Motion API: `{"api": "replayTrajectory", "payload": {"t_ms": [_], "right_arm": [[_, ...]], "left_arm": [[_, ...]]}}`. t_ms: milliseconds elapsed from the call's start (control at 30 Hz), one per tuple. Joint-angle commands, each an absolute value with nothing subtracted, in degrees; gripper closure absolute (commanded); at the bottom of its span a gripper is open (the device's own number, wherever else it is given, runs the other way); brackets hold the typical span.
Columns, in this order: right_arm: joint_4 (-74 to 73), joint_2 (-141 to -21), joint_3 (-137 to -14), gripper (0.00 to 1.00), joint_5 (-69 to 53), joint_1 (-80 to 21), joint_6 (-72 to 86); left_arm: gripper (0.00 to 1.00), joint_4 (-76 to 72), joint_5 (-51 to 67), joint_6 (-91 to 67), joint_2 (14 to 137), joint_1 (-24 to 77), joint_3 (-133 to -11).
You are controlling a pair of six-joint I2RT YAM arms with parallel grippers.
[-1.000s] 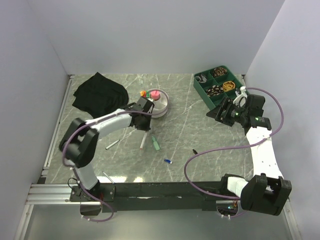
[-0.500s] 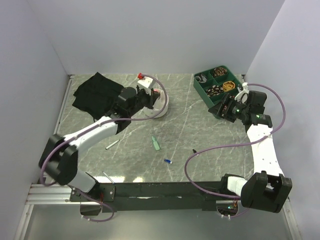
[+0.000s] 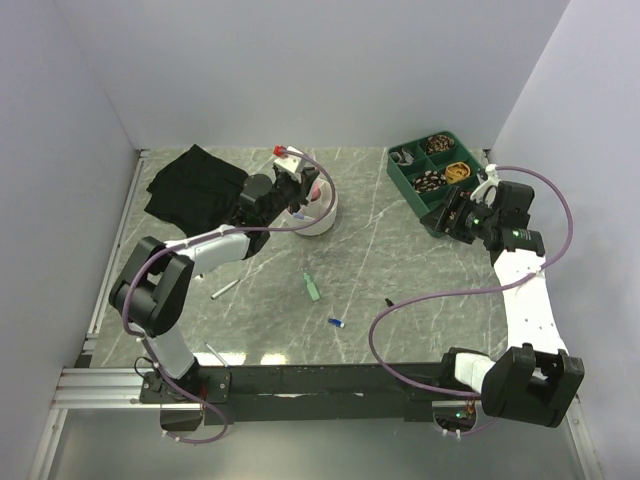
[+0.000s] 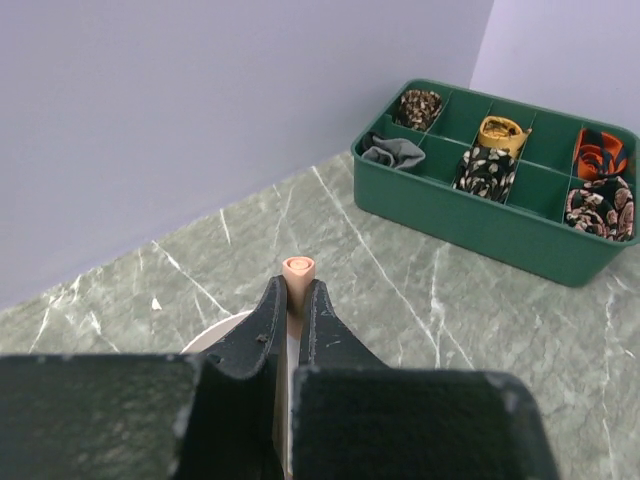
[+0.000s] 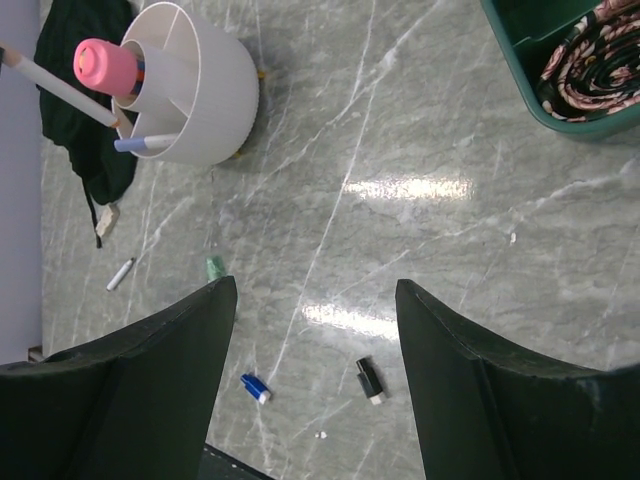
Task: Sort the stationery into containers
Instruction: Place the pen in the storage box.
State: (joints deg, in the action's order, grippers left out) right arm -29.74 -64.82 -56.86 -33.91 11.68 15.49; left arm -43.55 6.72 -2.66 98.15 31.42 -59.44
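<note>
Left wrist view: the left gripper [image 4: 297,292] is clenched on a thin pen [image 4: 298,268], whose peach-coloured end protrudes just past the fingertips. The rim of the white divided bowl [image 4: 225,328] lies directly below the jaws, and a green compartment tray [image 4: 500,215] sits well ahead of them to the right. The right gripper [image 5: 315,290] has its jaws released and grasps nothing. Far ahead of these jaws, to the left, the bowl already contains a pink-capped bottle [image 5: 104,64] and a pale blue pen [image 5: 150,143]. A long white pen [image 5: 55,77] slants over its rim and is possibly the clamped one. The black fabric bag [image 5: 80,130] lies just left of the bowl; its contents cannot be determined. Loose on the table are a green highlighter [image 5: 214,267] and a grey pen [image 5: 120,273] outboard of the left finger, plus a blue piece [image 5: 254,388] and a black piece [image 5: 369,380] between the fingers. Assessment: sorting is partly complete, the current pen needs releasing into the bowl, and at least four items are unsorted.
</note>
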Motion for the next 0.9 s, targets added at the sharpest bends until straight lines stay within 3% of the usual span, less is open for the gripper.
{"api": "replayTrajectory", "payload": {"t_ms": [0, 867], "right_arm": [[-29.7, -63.7, -56.9, 0.27, -32.5, 12.2, 13.5], [-33.1, -68.7, -62.1, 0.27, -30.4, 11.1, 9.8]], "left_arm": [[0.99, -51.7, 8.8, -4.8, 99.7, 31.5, -59.2], [0.99, -65.1, 7.7, -2.4, 99.6, 31.8, -48.0]]}}
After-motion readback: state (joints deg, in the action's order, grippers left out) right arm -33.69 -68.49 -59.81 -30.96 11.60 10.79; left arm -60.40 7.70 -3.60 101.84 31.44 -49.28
